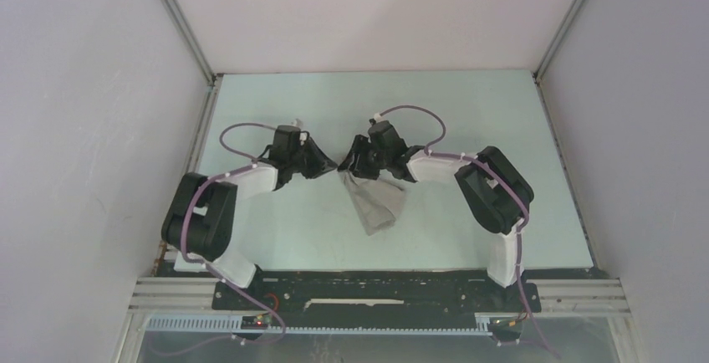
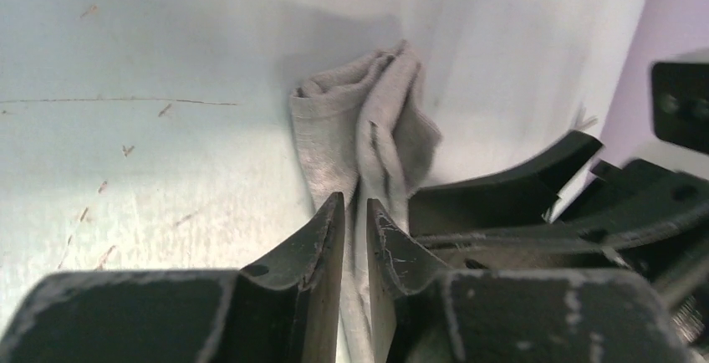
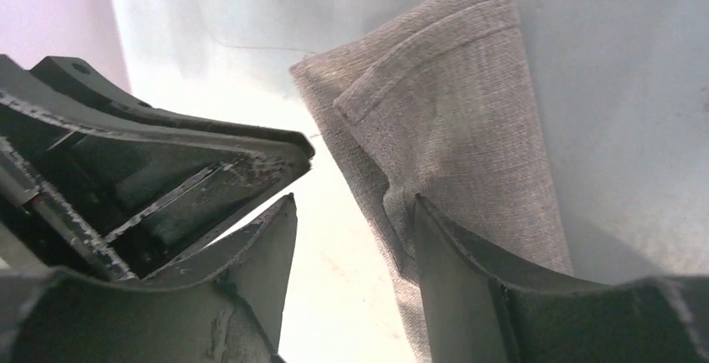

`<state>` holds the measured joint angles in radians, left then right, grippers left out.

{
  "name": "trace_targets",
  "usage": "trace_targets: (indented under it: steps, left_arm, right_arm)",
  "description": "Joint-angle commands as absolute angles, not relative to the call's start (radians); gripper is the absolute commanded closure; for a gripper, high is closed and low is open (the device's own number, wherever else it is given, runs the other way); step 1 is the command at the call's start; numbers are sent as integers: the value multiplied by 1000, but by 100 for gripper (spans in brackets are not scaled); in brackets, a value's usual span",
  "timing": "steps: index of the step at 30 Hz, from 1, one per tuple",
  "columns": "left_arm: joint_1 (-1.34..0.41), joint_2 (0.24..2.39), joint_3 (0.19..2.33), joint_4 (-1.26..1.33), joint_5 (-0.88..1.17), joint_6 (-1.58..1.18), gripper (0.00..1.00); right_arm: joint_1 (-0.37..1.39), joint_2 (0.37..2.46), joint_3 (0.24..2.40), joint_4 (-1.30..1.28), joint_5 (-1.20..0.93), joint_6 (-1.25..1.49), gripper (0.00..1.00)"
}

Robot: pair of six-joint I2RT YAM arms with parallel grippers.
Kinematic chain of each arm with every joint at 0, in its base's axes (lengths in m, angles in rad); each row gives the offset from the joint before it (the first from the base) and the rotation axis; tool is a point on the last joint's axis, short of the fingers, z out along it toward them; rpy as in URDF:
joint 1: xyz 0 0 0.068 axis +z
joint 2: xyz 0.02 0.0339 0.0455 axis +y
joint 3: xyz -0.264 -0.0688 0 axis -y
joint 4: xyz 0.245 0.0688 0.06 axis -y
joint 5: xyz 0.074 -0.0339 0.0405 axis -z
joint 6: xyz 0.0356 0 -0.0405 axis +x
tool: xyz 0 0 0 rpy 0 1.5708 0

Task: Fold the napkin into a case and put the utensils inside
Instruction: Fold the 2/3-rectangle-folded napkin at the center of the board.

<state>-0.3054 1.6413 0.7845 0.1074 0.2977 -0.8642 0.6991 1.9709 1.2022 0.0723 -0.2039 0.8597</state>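
Half done at best, judging by the cloth's narrow, layered, rumpled shape: folding step in hand, no neat case yet. Napkin (image 1: 374, 204) lying mid-table (image 1: 468, 112), doubled over, upper end bunched where the two tools meet. Left gripper (image 2: 355, 201): pinched nearly together, cloth running up through the slit between the fingers. Right gripper (image 3: 353, 204): spread wide, clamping nothing, hemmed edge of the napkin just beside one fingertip (image 3: 443, 246); touching or not, cannot tell. No utensils visible in any view. Next, probably: closing the right gripper on the free hemmed corner, then drawing the two ends apart to flatten the cloth before another fold. Calls for a shallow bite and an even pull, lest the layers slide apart.
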Motion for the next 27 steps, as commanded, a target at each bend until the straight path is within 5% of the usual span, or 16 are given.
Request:
trace_targets:
  steps: [1,15,17,21,27]
  left_arm:
    - [-292,1523,784,50,329,-822,77]
    - [-277,1518,872,7,397,-814,70]
    - [-253,1502,874,6,383,-822,76]
    - [-223,1510,898,-28,368,-837,79]
    - [-199,1550,935,-54,340,-837,81]
  right_arm:
    - [679,1909,1192,193,-331,868,41]
    - [629,1925,1137,362,-517,924,32]
    - [624,1941,1130,391,-533,946,33]
    - [619,1963,1112,440,-534,978,54]
    - [609,1990,1112,426,-519,968,45]
